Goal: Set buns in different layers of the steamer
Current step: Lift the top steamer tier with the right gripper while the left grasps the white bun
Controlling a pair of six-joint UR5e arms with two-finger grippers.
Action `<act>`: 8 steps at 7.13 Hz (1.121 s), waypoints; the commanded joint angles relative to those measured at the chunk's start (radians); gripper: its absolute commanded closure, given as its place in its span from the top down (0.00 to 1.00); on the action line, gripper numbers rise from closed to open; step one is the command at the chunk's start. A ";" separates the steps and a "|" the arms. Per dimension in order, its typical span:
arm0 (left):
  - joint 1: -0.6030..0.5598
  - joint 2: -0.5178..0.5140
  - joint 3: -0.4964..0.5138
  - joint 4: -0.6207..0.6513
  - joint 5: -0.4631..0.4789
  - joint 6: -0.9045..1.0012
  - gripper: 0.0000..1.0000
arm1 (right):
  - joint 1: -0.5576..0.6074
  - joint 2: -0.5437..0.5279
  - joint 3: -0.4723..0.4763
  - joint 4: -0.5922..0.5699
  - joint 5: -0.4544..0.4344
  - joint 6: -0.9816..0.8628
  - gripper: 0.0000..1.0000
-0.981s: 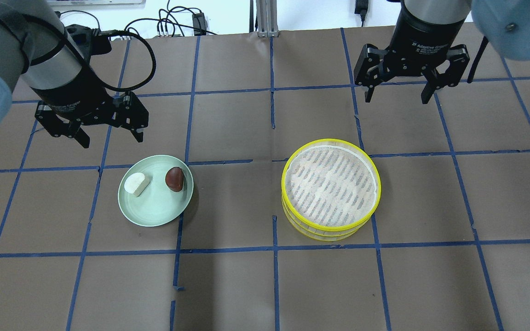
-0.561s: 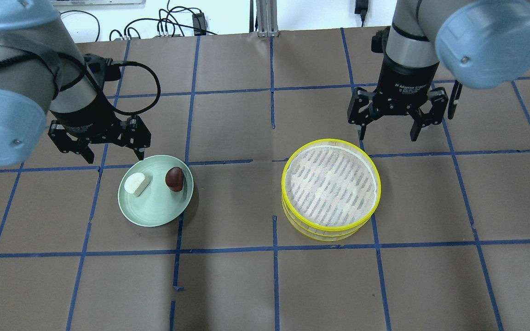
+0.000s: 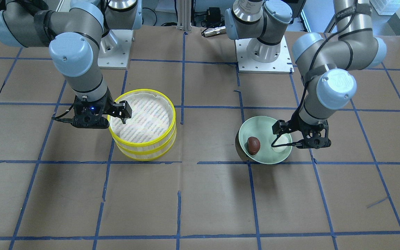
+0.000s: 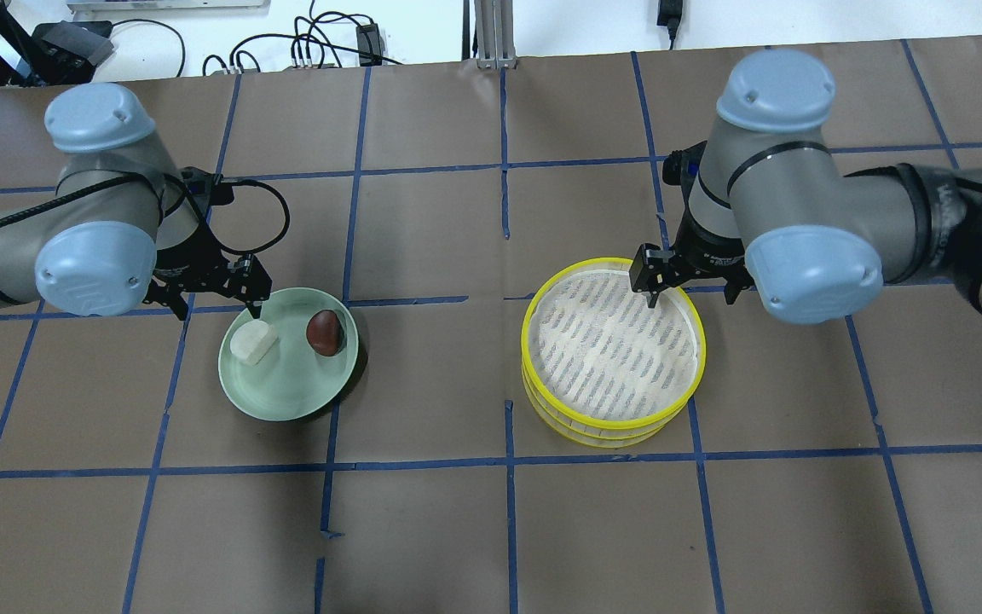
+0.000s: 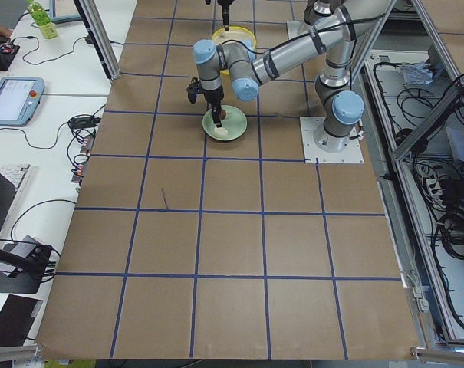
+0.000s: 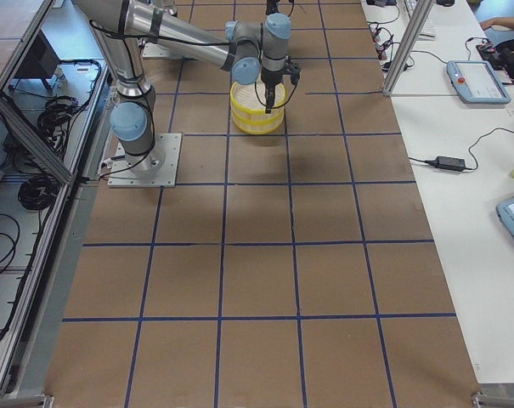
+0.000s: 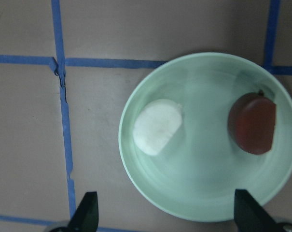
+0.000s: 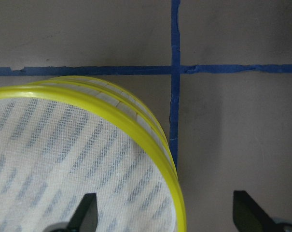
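Observation:
The white bun (image 4: 252,343) and the dark reddish-brown bun (image 4: 325,331) lie apart on a pale green plate (image 4: 286,409). My left gripper (image 4: 214,309) is open and well above the plate's upper-left rim, beside the white bun. In the left wrist view the white bun (image 7: 158,126) and brown bun (image 7: 252,123) lie ahead of the spread fingertips (image 7: 88,212). The two-tier steamer (image 4: 542,384) stands stacked, with nothing on its top liner (image 4: 613,350). My right gripper (image 4: 693,294) is open over its upper-right rim, and its jaws hover well above the yellow rim (image 8: 136,130).
The brown table is marked with a blue tape grid (image 4: 508,460). The plate and steamer sit about one grid square apart. Cables (image 4: 312,47) lie beyond the table's top edge in the overhead view. The arms' bases (image 3: 262,52) stand at the robot's side.
Both arms have come down and in. The left gripper moved to above the plate's rim by the white bun. The right gripper moved to above the steamer's rim. Both stay open.

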 commanded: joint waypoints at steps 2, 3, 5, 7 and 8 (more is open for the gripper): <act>0.015 -0.097 -0.003 0.088 -0.009 0.002 0.98 | -0.044 -0.010 0.055 -0.041 -0.005 -0.096 0.97; 0.014 -0.101 -0.008 0.088 -0.019 -0.051 0.98 | -0.044 -0.010 0.058 -0.046 -0.002 -0.101 0.99; 0.012 -0.101 -0.008 0.085 -0.067 -0.107 0.98 | -0.044 -0.017 0.058 -0.046 0.000 -0.098 0.46; 0.012 -0.101 -0.019 0.085 -0.070 -0.107 0.85 | -0.044 -0.024 0.058 -0.040 0.006 -0.099 0.10; 0.012 -0.099 -0.042 0.087 -0.082 -0.107 0.58 | -0.041 -0.024 0.058 -0.037 0.007 -0.099 0.09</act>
